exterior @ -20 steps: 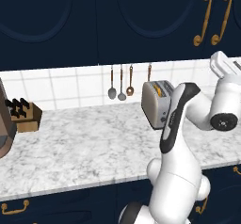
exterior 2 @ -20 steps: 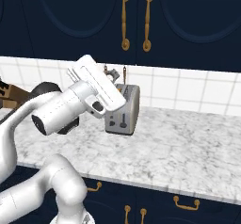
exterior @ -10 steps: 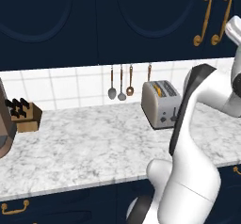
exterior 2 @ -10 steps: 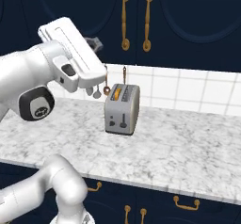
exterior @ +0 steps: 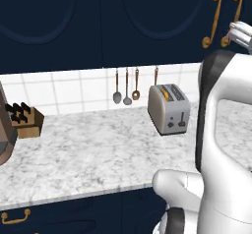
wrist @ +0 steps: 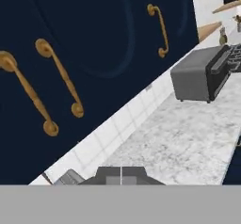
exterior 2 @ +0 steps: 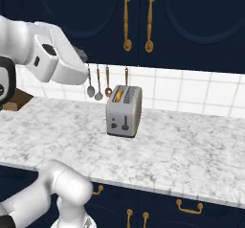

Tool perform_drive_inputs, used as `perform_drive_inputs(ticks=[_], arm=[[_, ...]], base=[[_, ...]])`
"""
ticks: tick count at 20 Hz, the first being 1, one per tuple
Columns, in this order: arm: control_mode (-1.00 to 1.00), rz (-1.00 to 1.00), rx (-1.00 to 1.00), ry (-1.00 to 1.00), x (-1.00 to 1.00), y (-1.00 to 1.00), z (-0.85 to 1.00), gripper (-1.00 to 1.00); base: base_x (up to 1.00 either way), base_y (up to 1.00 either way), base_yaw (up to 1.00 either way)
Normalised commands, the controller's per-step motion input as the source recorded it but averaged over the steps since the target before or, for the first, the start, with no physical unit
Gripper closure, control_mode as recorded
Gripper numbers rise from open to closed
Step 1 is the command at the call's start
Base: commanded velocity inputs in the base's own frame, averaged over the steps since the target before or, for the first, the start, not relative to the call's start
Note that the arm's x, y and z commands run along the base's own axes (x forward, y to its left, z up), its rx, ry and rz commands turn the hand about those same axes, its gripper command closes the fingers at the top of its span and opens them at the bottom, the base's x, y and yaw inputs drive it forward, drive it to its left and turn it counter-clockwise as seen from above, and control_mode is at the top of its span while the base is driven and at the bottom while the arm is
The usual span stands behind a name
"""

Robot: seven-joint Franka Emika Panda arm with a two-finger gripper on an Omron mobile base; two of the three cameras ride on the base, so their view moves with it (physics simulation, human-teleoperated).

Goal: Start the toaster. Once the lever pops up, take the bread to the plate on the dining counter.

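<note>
One small boxy silver-grey metal toaster (exterior 2: 124, 110) is seen standing near the back edge of the marbled white-grey worktop (exterior 2: 182, 155), an orange-tan slice (exterior 2: 118, 96) still sunk in its slot. Fingers (wrist: 121, 173) are held clenched and empty, raised by the navy cupboards.

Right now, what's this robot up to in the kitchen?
The robot arm is raised above the marble counter, its gripper shut and empty, up near the dark cupboard doors. The toaster stands untouched by the tiled wall, with something orange-tan, likely the bread, in one slot.
</note>
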Motion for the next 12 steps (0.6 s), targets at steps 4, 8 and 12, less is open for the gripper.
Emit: perform_drive_inputs(ticks=[4,8,12], arm=[[-1.00,0.49,0.07,0.26,0.24,0.12,-0.78,1.00],[-1.00,0.50,0.02,0.23,0.46,0.07,-0.44,1.00],[-1.00,0.30,-0.01,0.21,0.72,0.30,-0.45,1.00]], base=[[0.00,0.00,0.00],[0.00,0.00,0.00],[0.00,0.00,0.00]])
